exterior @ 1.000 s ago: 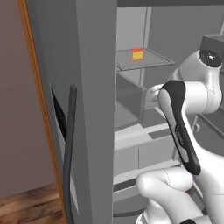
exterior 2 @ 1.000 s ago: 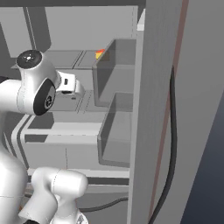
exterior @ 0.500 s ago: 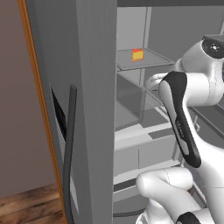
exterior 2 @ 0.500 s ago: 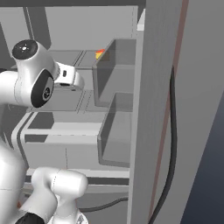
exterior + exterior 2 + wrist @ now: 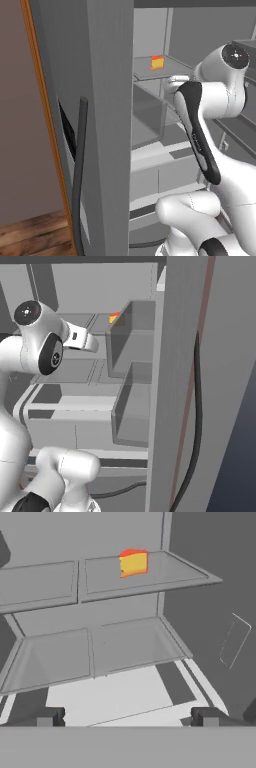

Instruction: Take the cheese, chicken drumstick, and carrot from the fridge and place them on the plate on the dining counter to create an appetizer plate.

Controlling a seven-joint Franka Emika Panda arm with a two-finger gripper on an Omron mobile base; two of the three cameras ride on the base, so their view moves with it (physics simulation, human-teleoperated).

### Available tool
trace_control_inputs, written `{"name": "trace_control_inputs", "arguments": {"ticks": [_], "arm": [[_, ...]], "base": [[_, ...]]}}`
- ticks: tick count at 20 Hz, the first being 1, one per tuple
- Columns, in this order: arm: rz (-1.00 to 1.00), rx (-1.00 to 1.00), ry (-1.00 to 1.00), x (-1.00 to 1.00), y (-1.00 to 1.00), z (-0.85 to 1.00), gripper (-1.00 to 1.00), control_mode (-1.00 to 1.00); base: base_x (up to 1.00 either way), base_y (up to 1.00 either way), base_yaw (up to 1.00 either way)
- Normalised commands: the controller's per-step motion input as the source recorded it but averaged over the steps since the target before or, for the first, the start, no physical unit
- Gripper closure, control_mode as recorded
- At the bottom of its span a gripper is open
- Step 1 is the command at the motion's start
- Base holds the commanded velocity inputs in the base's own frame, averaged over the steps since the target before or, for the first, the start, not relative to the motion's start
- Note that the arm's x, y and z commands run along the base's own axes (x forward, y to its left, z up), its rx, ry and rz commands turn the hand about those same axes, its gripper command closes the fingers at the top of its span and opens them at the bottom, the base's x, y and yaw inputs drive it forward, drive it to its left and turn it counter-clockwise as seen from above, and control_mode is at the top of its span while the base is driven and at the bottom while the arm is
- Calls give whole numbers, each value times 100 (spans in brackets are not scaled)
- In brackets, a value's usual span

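Tall grey fridge point(image 5: 100, 100) w/ dark vertical handle stands open, arm reaching into it. Small orange-yellow cheese wedge w/ red rind point(image 5: 133, 563) sits alone on the upper grey glass shelf point(image 5: 150, 579), toward the back, near the shelf's divider line. In right base view the cheese point(image 5: 114, 317) peeks out behind a translucent grey door bin point(image 5: 132, 341).

Gripper point(image 5: 127, 718): fingers spread fully wide, nothing between them, well short of the cheese and lower than it; hand view looks slightly down at the wedge.

Step in hand, as I read it: approach for the cheese pick. To do it well:
- raise hand to upper-shelf level before going deeper, so fingertips clear the shelf's front lip
- centre wedge between the fingers; it's roughly centred now, so keep it there
- go in level, straddle the flat sides, not the tapered tip
- close only once the wedge is deep between the fingers
- lift a bit before backing out, mind the door bin on exit.

Drumstick, carrot, plate: can't place them from here.
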Motion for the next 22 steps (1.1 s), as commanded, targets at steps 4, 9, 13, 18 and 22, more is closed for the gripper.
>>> {"name": "trace_control_inputs", "arguments": {"ticks": [4, 9, 13, 18, 22], "arm": [[-16, 0, -10, 28, 0, 1, -100, -100], [-14, 0, -1, 26, 0, 20, -100, -100], [-8, 1, 1, 28, 0, 33, -100, -100], [-4, 0, 7, 31, 0, 22, -100, -100], [0, 0, 2, 28, 0, -1, -100, -100]], "base": [[0, 0, 0], [0, 0, 0], [0, 0, 0], [0, 0, 0], [0, 0, 0]]}}
